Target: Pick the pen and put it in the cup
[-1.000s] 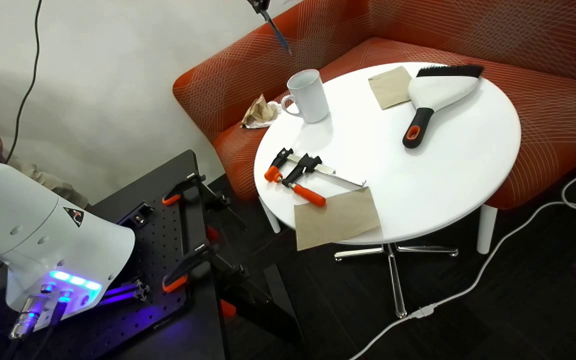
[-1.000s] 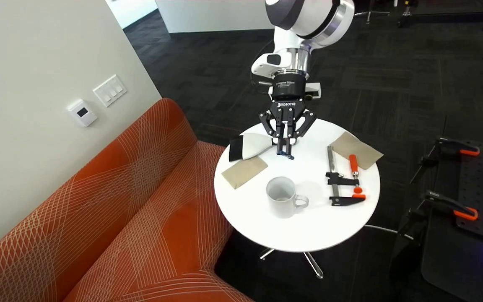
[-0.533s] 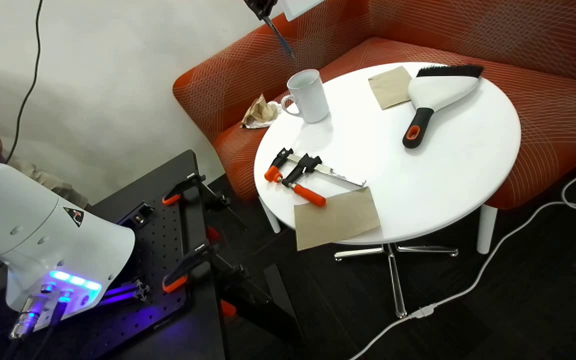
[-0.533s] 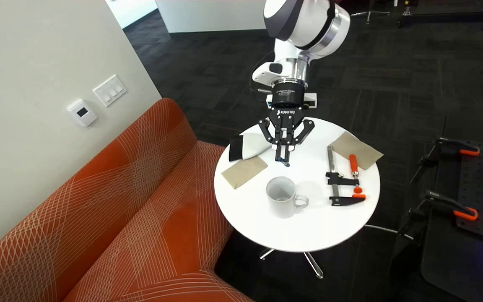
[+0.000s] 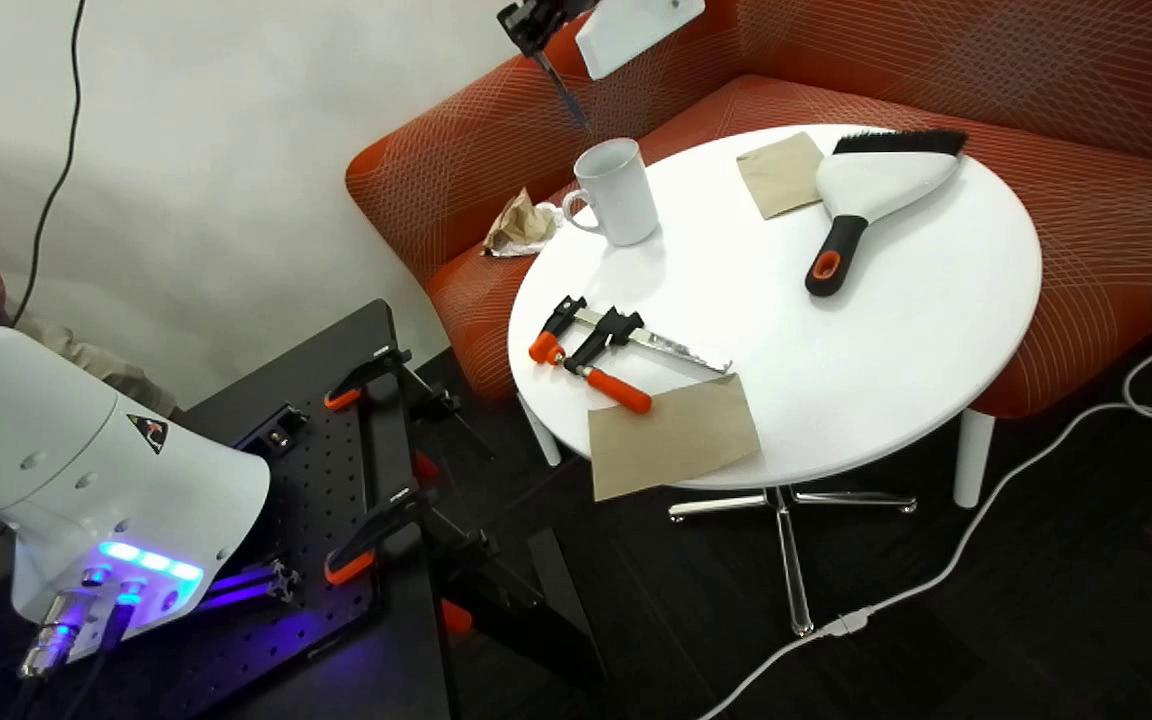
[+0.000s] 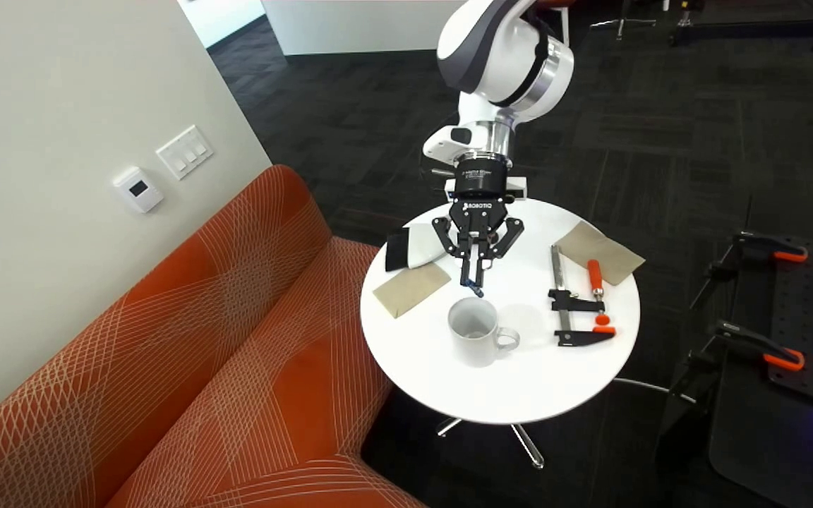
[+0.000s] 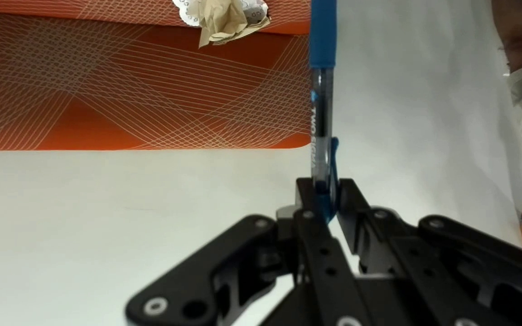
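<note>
Item 1, gripper: clamped on the pen only; aimed so the pen slopes down at the cup, presumably to feed it in lengthwise.

Item 2, pen: blue w/ clear barrel, lettered. I've got it by the clip end, so most of its length sticks out free; good for going in w/ the far end leading, prob. why it's held there. Tilted, not upright. Loc.: in air, free end near the cup rim in both ext. views, not inside.

Item 3, cup: wht, upright on rnd table, mouth up to receive; handle to one side, so not btwn pen & mouth.

Item 4, bar clamp: lying flat, orange handle overlapping brown paper. Off my line; I leave it.

Item 5, hand brush: well apart from cup, no part in this.

Status, my est.: carry nearly done. Needs free end over mouth, then lower, then let go. Risk: tilted pen may catch rim or pivot in the pinch.
</note>
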`<state>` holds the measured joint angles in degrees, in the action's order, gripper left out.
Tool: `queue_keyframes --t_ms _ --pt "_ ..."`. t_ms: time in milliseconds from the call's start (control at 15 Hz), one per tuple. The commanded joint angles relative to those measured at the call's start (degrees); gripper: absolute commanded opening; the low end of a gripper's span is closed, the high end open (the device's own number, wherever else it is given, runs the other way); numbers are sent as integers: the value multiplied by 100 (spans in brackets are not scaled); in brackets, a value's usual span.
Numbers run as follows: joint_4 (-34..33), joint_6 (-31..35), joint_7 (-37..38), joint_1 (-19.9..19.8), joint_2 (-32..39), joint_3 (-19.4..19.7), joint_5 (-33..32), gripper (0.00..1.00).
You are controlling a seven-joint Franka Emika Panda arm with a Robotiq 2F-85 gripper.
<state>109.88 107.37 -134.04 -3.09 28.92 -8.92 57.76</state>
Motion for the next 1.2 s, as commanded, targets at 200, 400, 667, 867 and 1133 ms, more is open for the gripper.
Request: queue_keyframes --t_ms 200,400,667,867,1133 --pt "-500 -301 -153 30 572 66 131 4" --pt "-650 -280 -181 28 778 57 108 4" --pt "-785 -225 -223 33 991 60 81 4" --pt "-874 -154 -178 47 1158 81 59 4" --pt "-1028 -75 -54 58 1430 124 45 4"
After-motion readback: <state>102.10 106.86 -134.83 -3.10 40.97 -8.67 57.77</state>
